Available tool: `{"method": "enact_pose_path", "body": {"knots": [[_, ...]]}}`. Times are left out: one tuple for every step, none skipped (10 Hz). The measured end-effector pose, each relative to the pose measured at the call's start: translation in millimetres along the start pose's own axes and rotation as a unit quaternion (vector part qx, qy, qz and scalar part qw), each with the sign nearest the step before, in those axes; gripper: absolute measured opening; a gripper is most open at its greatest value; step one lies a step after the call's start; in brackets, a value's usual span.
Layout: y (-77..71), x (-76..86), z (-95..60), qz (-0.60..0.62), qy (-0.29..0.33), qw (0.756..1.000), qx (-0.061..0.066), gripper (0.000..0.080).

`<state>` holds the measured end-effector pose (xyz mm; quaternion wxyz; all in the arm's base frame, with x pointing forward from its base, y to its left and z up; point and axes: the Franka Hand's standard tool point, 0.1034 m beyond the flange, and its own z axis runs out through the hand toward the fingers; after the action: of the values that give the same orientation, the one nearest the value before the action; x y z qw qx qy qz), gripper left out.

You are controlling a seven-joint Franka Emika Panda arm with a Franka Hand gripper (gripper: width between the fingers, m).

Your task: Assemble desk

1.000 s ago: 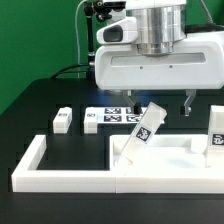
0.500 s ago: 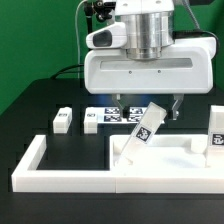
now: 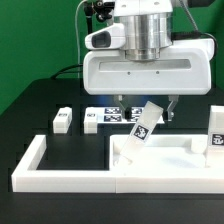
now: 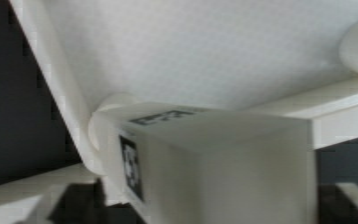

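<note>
Jaws open: gripper straddles tilted leg, gap showing on each side. Leg leans in round socket at tabletop corner, the near one on exterior view's left. Tabletop lies inside border wall on black desk.

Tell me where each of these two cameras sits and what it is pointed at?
Exterior view: sits off the arm, facing across the black table at the tabletop and the border wall; it shows the arm's wrist and the open gripper straddling a tilted leg.
Wrist view: rides on the wrist, looking close onto the tagged leg against the tabletop; both gripper fingers show at the bottom corners.
Shared: both see that leg and the tabletop.
</note>
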<state>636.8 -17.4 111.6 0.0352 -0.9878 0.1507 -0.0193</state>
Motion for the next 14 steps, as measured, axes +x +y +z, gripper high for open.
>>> {"method": "enact_pose_path", "body": {"knots": [[5.9,1.8,-1.1,0.001,0.002,1.000,-0.005,0.0375],[8.9,2.6,-1.4,0.003,0.002,1.000,-0.007,0.0354],[10.4,3.0,-1.6,0.004,0.002,1.000,-0.007,0.0354],[12.5,3.5,-1.7,0.005,0.003,1.000,-0.008,0.0347],[15.3,4.2,-2.0,0.006,0.003,1.000,-0.009,0.0338],[21.9,6.1,-2.4,0.009,0.004,1.000,-0.011,0.0338],[30.3,9.3,-2.7,0.015,0.004,1.000,-0.014,0.0308],[35.4,11.9,-3.5,0.017,0.006,1.000,-0.015,0.0308],[39.3,12.6,-3.3,0.043,0.005,0.999,-0.014,0.0295],[42.1,12.0,-1.9,0.109,0.000,0.994,-0.010,0.0294],[44.0,12.7,-0.8,0.166,-0.004,0.986,-0.007,0.0294],[42.5,12.4,-0.5,0.213,-0.005,0.977,-0.006,0.0294],[39.6,12.3,0.0,0.291,-0.006,0.957,0.000,0.0294],[38.7,13.4,0.1,0.351,-0.002,0.937,0.004,0.0294]]}}
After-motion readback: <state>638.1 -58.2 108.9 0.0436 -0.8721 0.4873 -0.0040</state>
